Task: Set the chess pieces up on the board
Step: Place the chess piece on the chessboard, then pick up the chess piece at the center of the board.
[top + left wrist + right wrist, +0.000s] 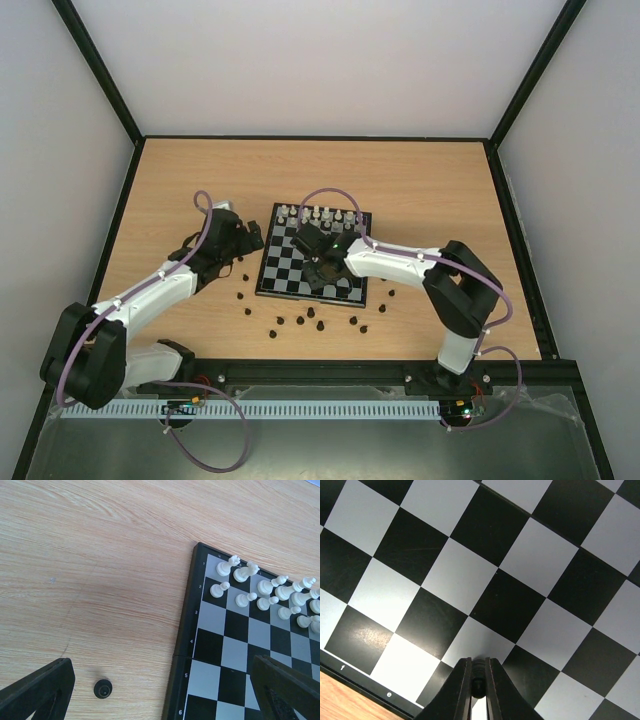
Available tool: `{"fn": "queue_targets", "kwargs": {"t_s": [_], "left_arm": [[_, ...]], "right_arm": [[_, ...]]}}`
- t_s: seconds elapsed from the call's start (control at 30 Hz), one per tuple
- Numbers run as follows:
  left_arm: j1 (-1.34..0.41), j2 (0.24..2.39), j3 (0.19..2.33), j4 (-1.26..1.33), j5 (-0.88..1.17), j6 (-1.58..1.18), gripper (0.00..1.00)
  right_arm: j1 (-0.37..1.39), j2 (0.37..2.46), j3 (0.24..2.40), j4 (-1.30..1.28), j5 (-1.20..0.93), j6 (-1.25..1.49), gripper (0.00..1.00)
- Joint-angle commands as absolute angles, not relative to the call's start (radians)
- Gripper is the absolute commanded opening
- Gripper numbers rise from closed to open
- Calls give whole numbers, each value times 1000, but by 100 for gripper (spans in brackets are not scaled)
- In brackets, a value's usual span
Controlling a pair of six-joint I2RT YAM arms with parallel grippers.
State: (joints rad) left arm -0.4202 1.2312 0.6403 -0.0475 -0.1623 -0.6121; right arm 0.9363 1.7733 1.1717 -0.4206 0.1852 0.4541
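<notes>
From the top, the board [280, 272] lies in the middle of the tabletop [440, 190]. White pieces [320, 214] stand in rows on its far edge. The rest of its squares look bare. Black chess pieces [300, 321] lie loose on the wood by the board's near edge and near corners. I count about twelve, but they are too small to be sure. There is lots of bare wood past the far edge. The left gripper [245, 240] is just beside the board's left edge. The right gripper [318, 262] is over the board.

The left wrist view shows the left gripper [161, 680] spread wide over the board's [186, 615] left edge. One black chess piece [103, 688] stands alone on the wood there. About eleven white pieces [245, 572] show, some cut off.

In the right wrist view, the right gripper [478, 667] pinches one black chess piece [478, 685] over a pale square close to the board's [495, 605] lettered edge.
</notes>
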Motion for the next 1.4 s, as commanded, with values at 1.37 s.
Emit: {"fn": "queue_targets", "kwargs": {"t_s": [1.37], "left_arm": [[-406,1315,622,-138,-275,-700,91]], "right_arm": [[838,1430,930,-286,218,432,34]]}}
